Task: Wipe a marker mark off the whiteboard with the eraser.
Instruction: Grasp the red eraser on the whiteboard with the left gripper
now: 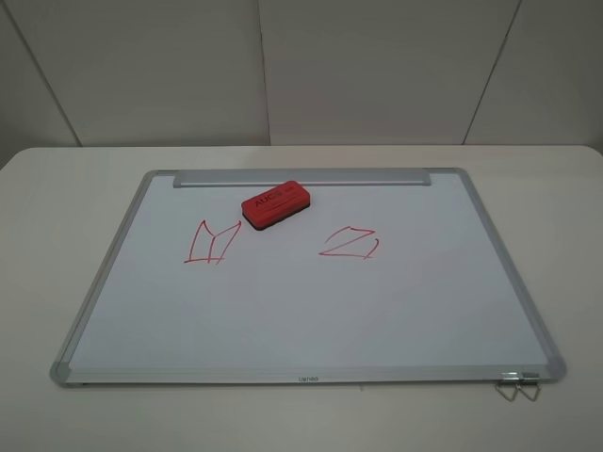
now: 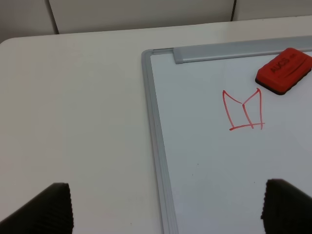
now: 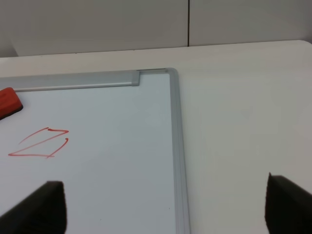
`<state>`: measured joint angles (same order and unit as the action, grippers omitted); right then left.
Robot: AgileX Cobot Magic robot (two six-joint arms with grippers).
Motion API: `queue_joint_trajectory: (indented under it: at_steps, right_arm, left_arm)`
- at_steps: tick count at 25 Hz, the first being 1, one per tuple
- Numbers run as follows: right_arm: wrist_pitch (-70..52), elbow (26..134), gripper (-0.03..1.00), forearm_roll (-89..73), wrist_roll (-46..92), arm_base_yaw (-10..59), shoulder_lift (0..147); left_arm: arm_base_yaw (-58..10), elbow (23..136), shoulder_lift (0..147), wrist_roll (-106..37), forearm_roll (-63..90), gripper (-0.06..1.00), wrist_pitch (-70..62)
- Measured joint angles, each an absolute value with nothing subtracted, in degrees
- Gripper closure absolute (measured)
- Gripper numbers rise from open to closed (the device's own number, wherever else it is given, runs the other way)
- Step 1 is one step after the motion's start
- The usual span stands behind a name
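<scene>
Nothing is wiped yet; the left end effector (image 2: pixel 168 209) gapes wide and empty over the whiteboard's (image 1: pixel 311 320) left rim; the marker mark (image 1: pixel 212 242) stands whole on its left half; the eraser (image 1: pixel 275 203) lies ungrasped by its far edge; the right end effector (image 3: pixel 163 207) hangs equally wide and empty over its right rim.

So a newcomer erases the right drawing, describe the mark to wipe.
Find the whiteboard on the table, with the red eraser by its silver strip. The marker mark is the red drawing left of the eraser in the high view: two tall points joined like a W, unlike the flatter Z-like scribble on the right.
</scene>
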<state>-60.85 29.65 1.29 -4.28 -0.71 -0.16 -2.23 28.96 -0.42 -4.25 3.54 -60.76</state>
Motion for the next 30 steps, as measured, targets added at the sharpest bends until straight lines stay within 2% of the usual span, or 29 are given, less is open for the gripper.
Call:
queue_joint_trajectory:
  at_steps: [26,30]
  right_arm:
    - [-60.9,29.6,0.24,1.3,-4.3,-0.7,-0.2]
    - [-60.9,29.6,0.24,1.3,-4.3,-0.7,-0.2]
  left_arm:
    - [-2.2,29.0,-0.4,-4.2,3.3,0.17,-60.8]
    - [-2.2,29.0,-0.4,-0.4,2.9,0.17,-60.8]
